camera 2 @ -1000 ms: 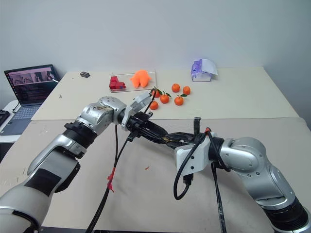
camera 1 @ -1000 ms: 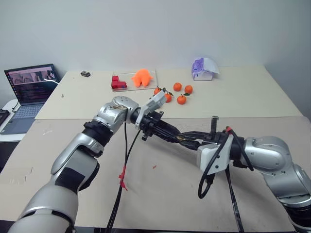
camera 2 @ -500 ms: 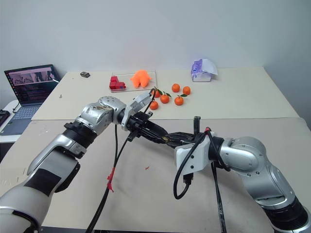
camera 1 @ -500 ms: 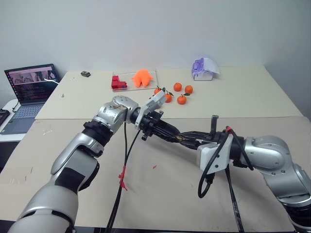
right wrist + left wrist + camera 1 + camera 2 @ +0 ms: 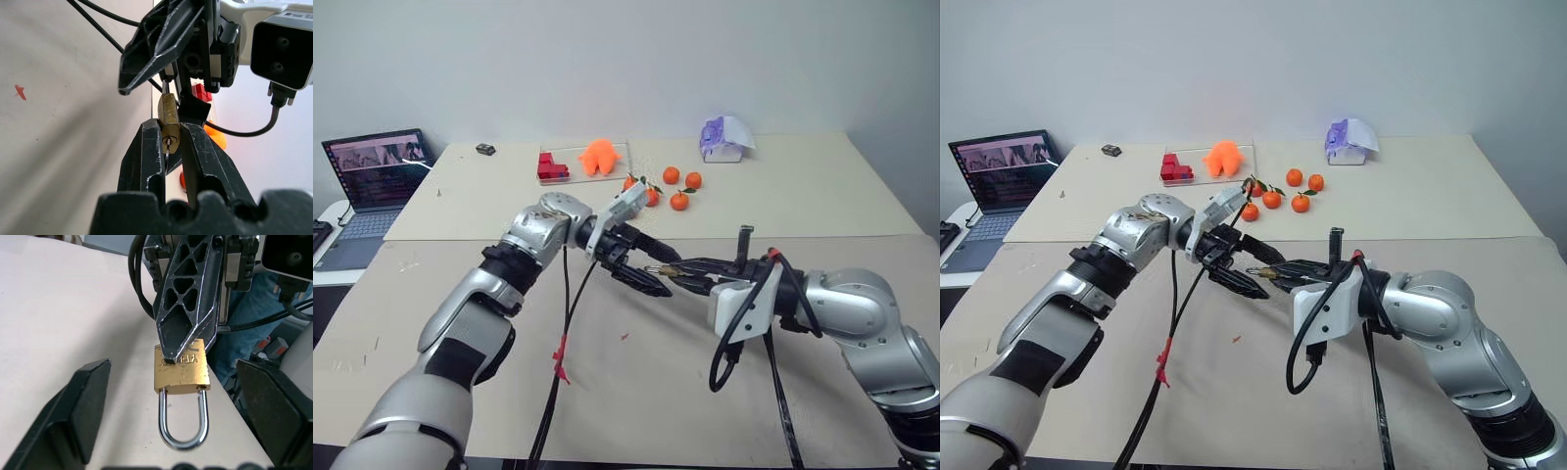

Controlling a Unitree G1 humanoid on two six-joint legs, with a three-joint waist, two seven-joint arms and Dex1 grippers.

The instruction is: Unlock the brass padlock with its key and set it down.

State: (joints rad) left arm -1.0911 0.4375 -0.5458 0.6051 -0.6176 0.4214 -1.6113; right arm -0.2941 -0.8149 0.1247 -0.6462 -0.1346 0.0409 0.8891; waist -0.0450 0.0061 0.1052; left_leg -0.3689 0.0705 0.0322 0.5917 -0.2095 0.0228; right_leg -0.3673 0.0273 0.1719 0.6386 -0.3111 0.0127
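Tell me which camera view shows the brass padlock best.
The left wrist view: the brass padlock faces the camera, body and silvery shackle whole, pinched by the right end effector. The right wrist view shows only its narrow keyhole end; in the eye views it is a tiny speck between the end effectors.

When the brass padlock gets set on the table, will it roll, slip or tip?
The brass padlock looks flat-sided, so it probably won't roll. Smooth metal, pinched only at its end by the right gripper, may slip. The steel shackle looks rigid.

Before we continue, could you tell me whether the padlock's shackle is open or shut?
Shut: both legs of the shackle sit in the padlock.
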